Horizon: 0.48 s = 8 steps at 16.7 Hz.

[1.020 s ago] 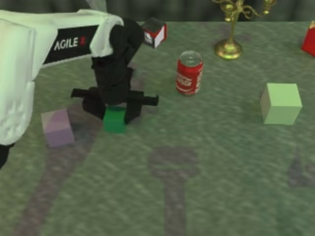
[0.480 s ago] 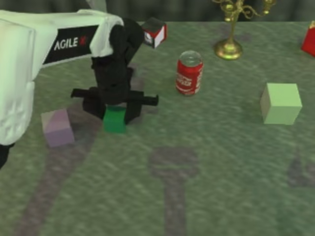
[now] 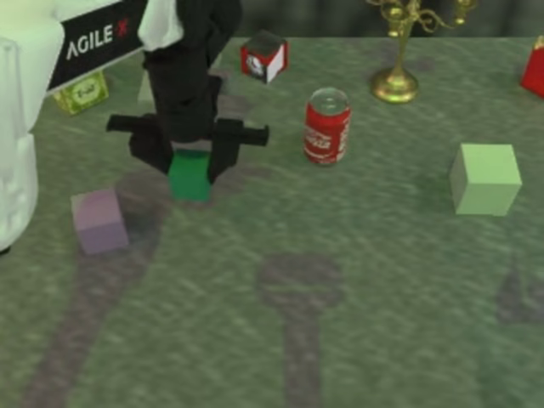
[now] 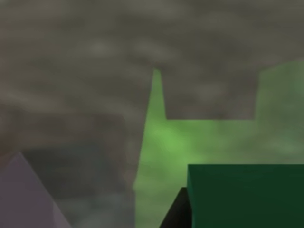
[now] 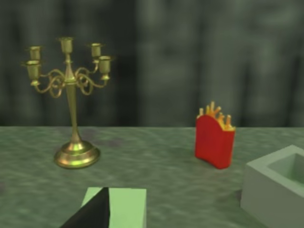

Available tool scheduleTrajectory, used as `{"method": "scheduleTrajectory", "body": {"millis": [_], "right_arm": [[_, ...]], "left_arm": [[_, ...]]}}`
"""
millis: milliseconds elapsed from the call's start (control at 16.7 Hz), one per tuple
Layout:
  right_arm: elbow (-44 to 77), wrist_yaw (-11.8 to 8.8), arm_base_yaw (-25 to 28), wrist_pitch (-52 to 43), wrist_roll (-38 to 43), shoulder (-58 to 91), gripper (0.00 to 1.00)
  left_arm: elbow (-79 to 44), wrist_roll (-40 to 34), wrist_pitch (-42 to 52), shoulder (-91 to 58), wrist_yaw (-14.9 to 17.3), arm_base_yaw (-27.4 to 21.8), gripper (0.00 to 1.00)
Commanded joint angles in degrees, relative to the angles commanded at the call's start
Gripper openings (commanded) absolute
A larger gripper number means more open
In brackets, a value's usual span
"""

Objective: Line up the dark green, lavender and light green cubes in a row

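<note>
Left pincer point(image 3: 189, 160) closed upon the dark green point(image 3: 189, 176), held left of centre above the counter point(image 3: 357, 289), the lavender point(image 3: 99, 221) set near its left, the light green cube point(image 3: 485, 178) placed far right, right arm unseen from above.

Three plain cubes: dark green point(image 3: 189, 177), lavender point(image 3: 99, 221), light green point(image 3: 485, 178). Two printed cubes point(image 3: 264, 57), one can point(image 3: 327, 126), one candlestick point(image 3: 397, 51), one fries box point(image 5: 214, 140).

Left gripper point(image 3: 189, 163) pointing down over table's left, jaws clamped
</note>
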State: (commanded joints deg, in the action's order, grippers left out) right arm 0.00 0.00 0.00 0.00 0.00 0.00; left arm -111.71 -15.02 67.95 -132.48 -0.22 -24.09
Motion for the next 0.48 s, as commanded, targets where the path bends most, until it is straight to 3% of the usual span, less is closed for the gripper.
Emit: {"method": "scheduleTrajectory", "body": {"millis": [480], "right_arm": [[0.00,0.00,0.00,0.00,0.00,0.00,1.00]], "left_arm": [[-1.30,-1.99,1.24,-0.08,-0.09,-2.21,0.00]]}}
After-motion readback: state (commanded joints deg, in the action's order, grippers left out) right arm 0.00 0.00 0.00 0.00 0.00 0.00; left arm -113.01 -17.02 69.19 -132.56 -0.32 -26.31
